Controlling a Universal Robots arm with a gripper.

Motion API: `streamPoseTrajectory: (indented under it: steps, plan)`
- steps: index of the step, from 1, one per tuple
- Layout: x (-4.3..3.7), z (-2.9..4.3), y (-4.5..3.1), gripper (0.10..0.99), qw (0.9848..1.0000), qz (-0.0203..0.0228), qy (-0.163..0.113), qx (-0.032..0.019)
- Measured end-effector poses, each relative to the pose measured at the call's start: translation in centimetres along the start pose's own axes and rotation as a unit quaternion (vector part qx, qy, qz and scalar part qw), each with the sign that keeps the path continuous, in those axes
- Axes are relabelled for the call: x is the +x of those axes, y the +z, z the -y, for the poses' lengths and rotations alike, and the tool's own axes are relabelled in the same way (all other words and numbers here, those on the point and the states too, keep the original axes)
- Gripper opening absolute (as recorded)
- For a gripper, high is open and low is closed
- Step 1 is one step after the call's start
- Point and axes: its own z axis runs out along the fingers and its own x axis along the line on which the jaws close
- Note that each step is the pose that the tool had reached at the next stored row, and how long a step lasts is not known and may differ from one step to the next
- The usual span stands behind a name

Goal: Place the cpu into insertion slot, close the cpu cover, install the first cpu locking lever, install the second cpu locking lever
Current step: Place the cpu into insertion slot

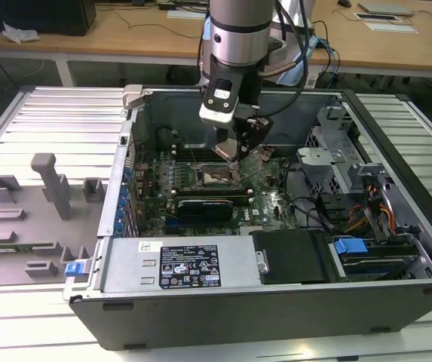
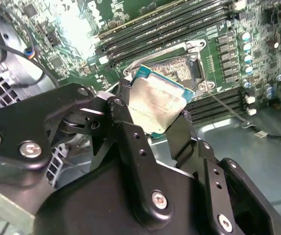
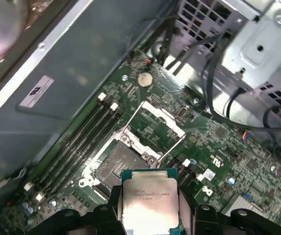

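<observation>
Jaws hold cpu (image 3: 149, 208) near insertion slot (image 3: 118, 165); cpu cover (image 3: 164, 117) open.

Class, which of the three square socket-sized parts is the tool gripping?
The cpu, the pale chip clamped in the tool above the motherboard; the insertion slot and open cpu cover sit on it.

Pale silvery square cpu (image 3: 149, 205) held above the bare insertion slot (image 3: 116, 166), cpu cover (image 3: 163, 117) swung open
</observation>
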Motion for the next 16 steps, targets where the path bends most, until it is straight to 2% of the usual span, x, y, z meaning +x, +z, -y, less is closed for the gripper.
streamPoseTrajectory:
  steps: [3,8,11,14,15,16]
  plan:
    - [0.0,0.01,0.06,0.541,0.9995,0.0027,0.03,-0.0005]
    - [0.0,0.02,0.15,0.541,0.9972,0.0067,0.075,-0.0012]
    - [0.0,0.02,0.21,0.541,0.9944,0.0093,0.105,-0.0018]
    - [0.0,0.03,0.27,0.541,0.9902,0.0124,0.139,-0.0023]
    - [0.0,0.03,0.3,0.541,0.9877,0.0138,0.156,-0.0026]
    - [0.0,0.03,0.32,0.541,0.9863,0.0146,0.164,-0.0027]
